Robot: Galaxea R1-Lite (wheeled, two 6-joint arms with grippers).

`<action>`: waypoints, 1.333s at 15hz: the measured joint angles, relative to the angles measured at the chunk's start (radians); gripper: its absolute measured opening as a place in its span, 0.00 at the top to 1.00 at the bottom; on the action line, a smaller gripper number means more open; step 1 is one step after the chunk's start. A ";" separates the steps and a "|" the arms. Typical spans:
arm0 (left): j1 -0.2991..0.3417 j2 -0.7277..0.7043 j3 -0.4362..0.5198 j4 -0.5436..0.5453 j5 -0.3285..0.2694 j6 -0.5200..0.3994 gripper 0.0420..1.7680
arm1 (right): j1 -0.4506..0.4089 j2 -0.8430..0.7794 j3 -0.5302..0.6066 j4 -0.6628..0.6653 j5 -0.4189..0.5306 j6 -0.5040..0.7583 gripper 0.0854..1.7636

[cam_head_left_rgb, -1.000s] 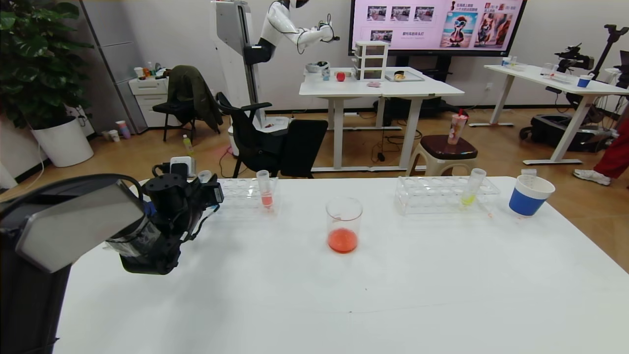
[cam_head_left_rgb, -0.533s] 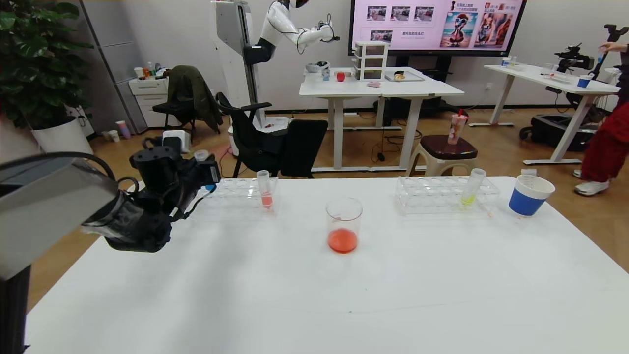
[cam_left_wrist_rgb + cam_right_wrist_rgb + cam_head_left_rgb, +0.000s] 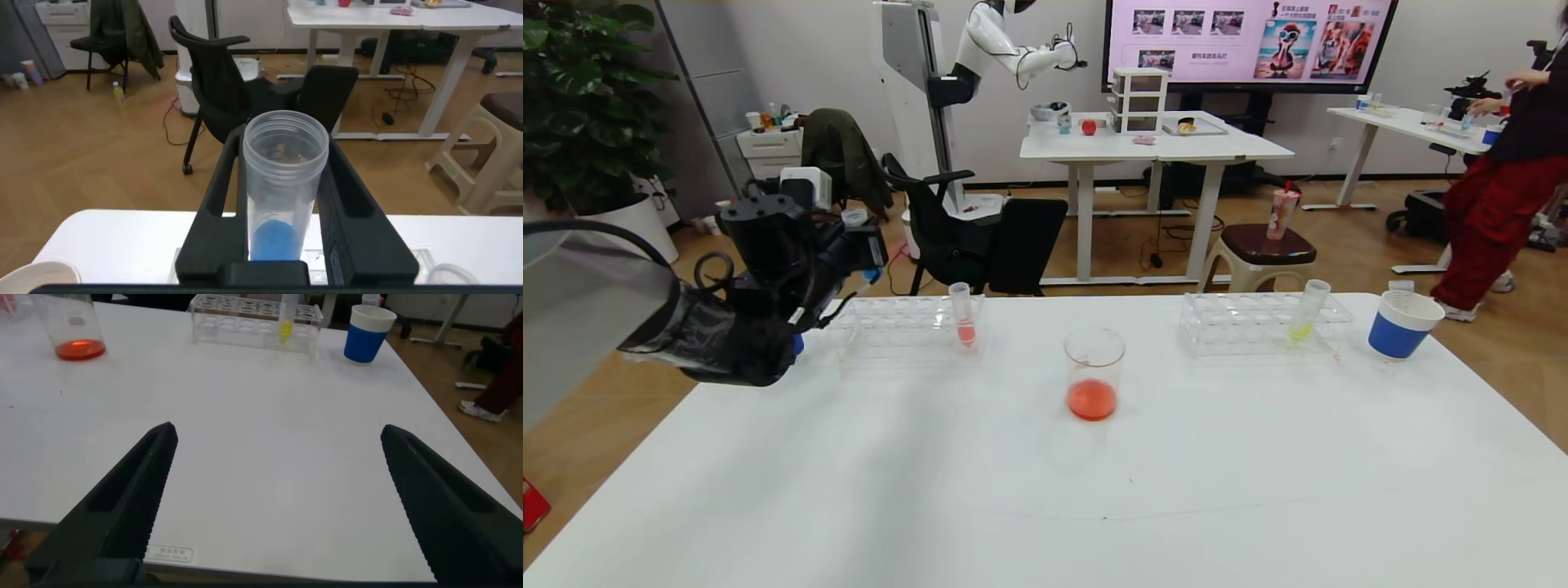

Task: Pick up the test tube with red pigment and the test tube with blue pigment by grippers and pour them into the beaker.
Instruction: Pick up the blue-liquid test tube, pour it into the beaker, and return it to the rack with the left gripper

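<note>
Your left gripper is raised above the tabletop's far left corner, jaws closed on the test tube with blue pigment, which stands upright between them with blue liquid at its bottom. The beaker sits near the tabletop's middle with red-orange liquid in it, well apart from that gripper. A pink-liquid tube stands in the left rack behind it. Your right gripper hangs over the tabletop's near right side, jaws spread wide and holding nothing.
</note>
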 joint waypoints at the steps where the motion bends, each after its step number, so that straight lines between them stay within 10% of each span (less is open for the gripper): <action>1: -0.020 -0.004 -0.039 0.021 0.000 0.009 0.73 | 0.000 0.000 0.000 0.000 0.000 0.000 0.02; 6: -0.191 0.011 -0.290 0.168 -0.020 0.096 0.73 | 0.000 0.000 0.000 0.000 0.000 0.000 0.02; 20: -0.297 0.222 -0.319 -0.128 -0.660 0.767 0.73 | 0.000 0.000 0.000 0.000 0.000 0.000 0.02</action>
